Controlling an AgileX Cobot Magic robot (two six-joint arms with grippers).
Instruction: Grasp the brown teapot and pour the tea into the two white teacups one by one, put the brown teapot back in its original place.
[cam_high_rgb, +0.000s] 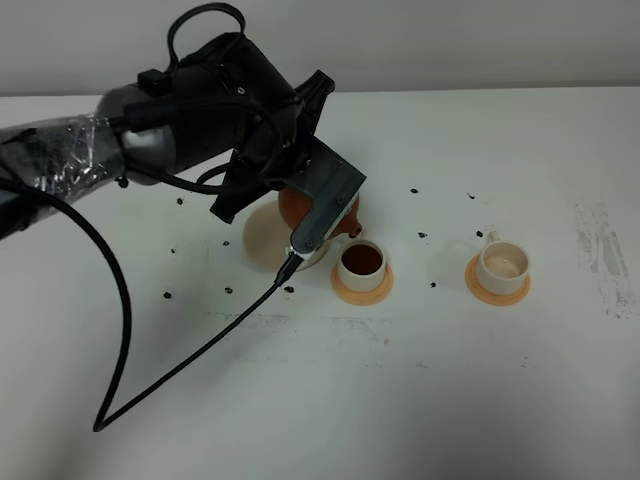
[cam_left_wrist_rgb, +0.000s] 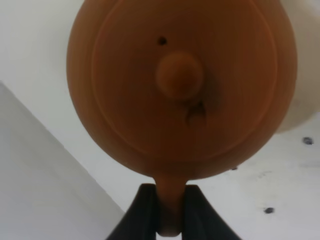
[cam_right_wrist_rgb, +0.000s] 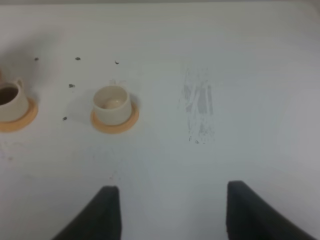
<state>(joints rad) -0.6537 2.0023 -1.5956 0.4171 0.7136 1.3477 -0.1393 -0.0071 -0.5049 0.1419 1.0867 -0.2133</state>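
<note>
The brown teapot (cam_left_wrist_rgb: 180, 85) hangs by its loop handle in the left jaws, which are clamped on that handle. It is held over the edge of the pale saucer (cam_high_rgb: 262, 240), just beside the near teacup (cam_high_rgb: 361, 262), which is dark with tea. The far teacup (cam_high_rgb: 503, 262) looks empty, well apart along the bench (cam_high_rgb: 320, 400). The right jaws stand open, holding nothing. Likely risks: the thin handle pivoting in the grip, the unheld lid (cam_left_wrist_rgb: 150, 110) sliding off on a steep tilt — or the spout clipping the full cup while crossing.
</note>
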